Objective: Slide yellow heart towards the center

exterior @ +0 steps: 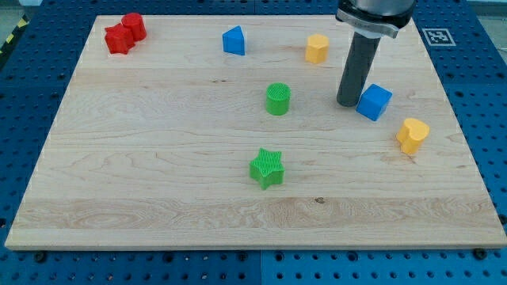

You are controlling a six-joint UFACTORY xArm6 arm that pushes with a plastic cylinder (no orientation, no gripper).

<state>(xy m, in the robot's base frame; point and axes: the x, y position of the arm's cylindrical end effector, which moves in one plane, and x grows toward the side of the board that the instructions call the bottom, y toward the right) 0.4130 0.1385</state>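
Note:
The yellow heart lies near the board's right edge, a little above mid-height. My tip rests on the board to the heart's upper left, well apart from it. A blue cube sits right beside the tip on its right, between the tip and the heart. The rod rises from the tip to the view's top.
A green cylinder stands near the board's middle, a green star below it. A yellow block and a blue block lie near the top. Two red blocks sit at the top left corner. The wooden board ends close to the heart.

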